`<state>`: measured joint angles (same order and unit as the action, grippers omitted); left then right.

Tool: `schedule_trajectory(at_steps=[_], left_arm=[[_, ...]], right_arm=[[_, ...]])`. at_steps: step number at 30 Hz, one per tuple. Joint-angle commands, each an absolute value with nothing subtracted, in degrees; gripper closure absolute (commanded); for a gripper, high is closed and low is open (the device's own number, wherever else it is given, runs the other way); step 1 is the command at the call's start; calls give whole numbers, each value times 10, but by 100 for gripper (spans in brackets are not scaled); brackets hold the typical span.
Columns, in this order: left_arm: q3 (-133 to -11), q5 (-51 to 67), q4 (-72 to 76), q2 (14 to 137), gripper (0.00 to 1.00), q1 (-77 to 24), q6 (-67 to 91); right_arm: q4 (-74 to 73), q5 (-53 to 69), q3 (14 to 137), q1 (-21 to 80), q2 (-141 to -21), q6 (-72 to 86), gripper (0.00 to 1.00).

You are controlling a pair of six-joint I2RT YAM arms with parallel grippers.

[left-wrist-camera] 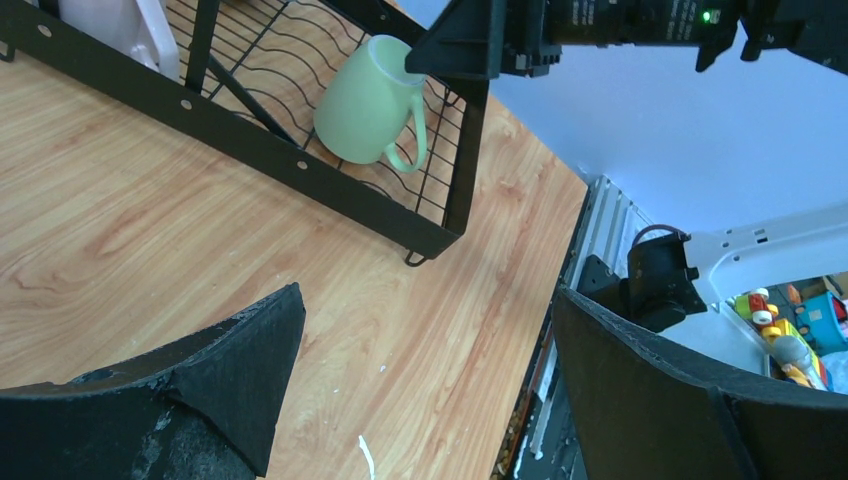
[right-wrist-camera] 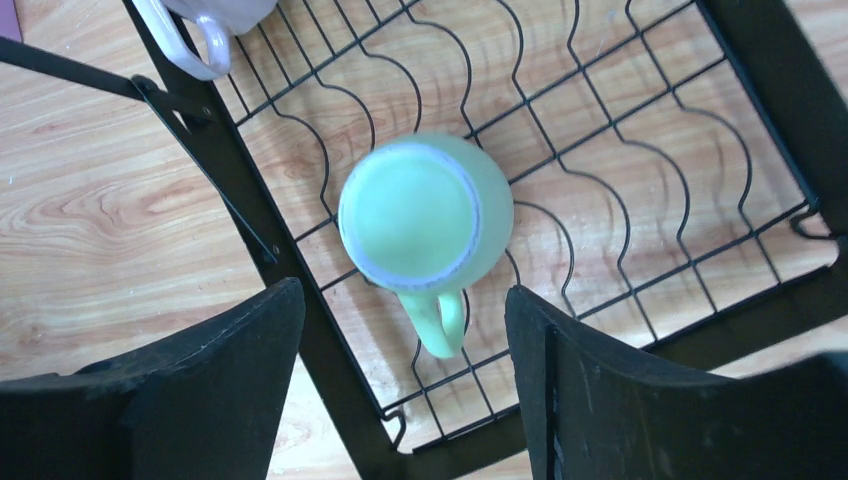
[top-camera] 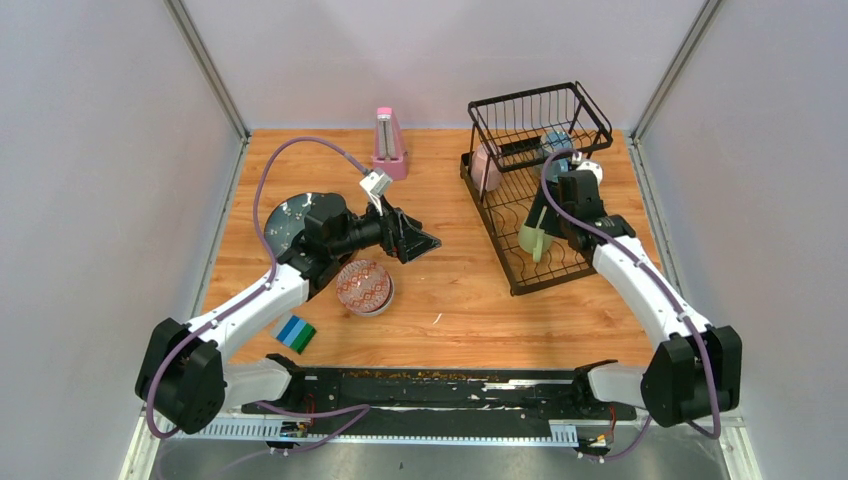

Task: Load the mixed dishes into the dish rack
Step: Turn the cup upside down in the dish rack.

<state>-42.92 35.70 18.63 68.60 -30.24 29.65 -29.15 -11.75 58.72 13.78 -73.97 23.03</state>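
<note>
Hovering open above the dish rack (right-wrist-camera: 228,180), right tool (right-wrist-camera: 400,295) with pale green mug (right-wrist-camera: 420,215) just below its fingers, untouched. Holding left tool (left-wrist-camera: 428,295) wide open, empty, over desk (left-wrist-camera: 150,230).

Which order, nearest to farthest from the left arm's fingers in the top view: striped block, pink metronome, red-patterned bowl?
1. Red-patterned bowl, just nearside of the left fingers.
2. Pink metronome, at the far edge.
3. Blue-green striped block, at the near left.
</note>
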Motion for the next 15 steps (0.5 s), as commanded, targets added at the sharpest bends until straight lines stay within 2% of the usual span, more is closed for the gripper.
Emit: schedule_trajectory(at_steps=[1,4,11,15], left_arm=[[-449,362,196,685,0,-300,291],[-449,362,195,686,0,-299,294],[-453,365,187,688,0,-300,291],[-453,366,188,690,0,-300,292]], right_arm=[[-262,-102,534,135,-694,289,27],[-237,-88,487,128,-669,319,28],[-174,27,435,72,-657,341,32],[-126,69,419,40,-668,339,38]])
